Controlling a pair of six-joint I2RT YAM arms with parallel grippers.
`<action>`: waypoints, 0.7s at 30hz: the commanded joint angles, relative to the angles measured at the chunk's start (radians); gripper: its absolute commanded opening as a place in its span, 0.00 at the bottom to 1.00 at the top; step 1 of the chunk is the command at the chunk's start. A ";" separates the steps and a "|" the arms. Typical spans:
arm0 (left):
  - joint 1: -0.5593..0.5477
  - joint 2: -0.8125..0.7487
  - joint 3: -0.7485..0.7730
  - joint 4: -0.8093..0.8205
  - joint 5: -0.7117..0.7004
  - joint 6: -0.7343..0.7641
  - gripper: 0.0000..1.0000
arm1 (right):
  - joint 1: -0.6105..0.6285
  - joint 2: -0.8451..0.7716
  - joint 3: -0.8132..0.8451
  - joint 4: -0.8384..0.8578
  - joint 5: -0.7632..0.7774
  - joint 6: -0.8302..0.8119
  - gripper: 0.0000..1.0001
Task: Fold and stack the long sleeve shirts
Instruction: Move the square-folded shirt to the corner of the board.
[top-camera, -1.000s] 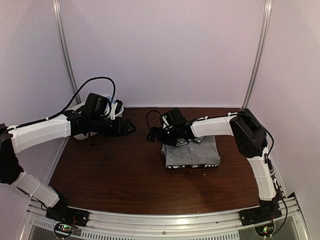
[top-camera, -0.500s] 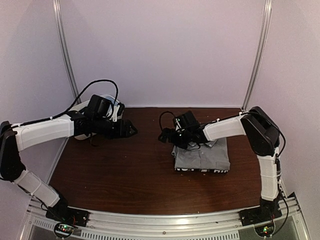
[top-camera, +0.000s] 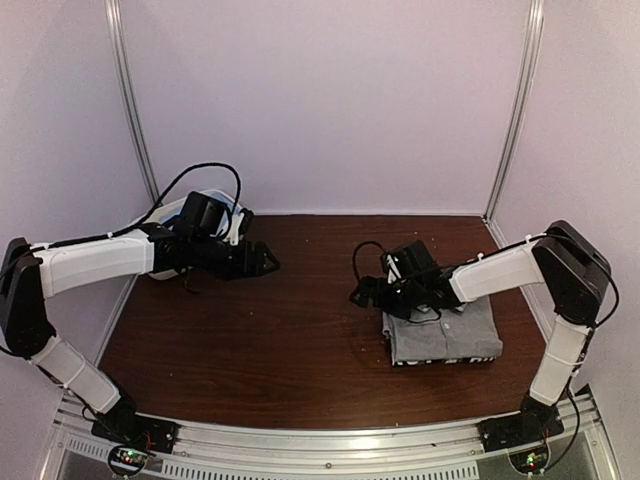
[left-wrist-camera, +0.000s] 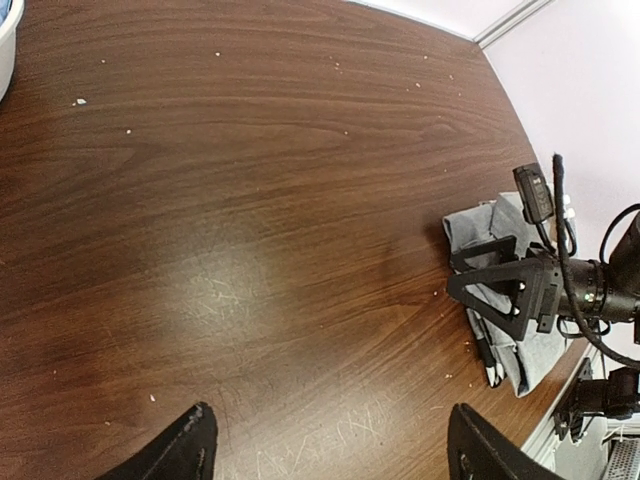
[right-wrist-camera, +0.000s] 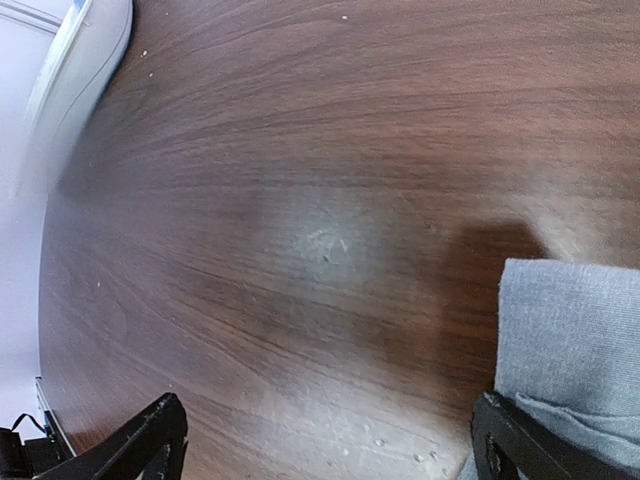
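We are seeing the plain grey collared cloth shirt (top-camera: 440, 335) lying folded atop the black-and-white checked shirt (top-camera: 445, 359) at the table's right side. The left gripper (top-camera: 268, 262) is hovering spread wide, holding nothing; the right gripper, also spread wide, is low on the stack, sliding it toward the front right. We are judging two shirts stacked; light blue cloth is showing in the white basket.

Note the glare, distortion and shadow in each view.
Top external: soft, even light, little glare. Left wrist: fisheye curves the table, with a pale glare patch left of centre. Right wrist: similar glare on the wood, and a dark shadow beside the grey shirt.
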 joint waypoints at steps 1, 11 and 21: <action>0.008 0.013 0.016 0.057 0.028 -0.016 0.81 | -0.032 -0.089 -0.116 -0.027 0.047 0.018 1.00; 0.008 0.018 0.015 0.068 0.038 -0.031 0.81 | -0.082 -0.259 -0.295 -0.028 0.066 0.022 1.00; 0.008 0.020 0.006 0.082 0.049 -0.048 0.80 | -0.093 -0.402 -0.418 -0.071 0.066 0.033 1.00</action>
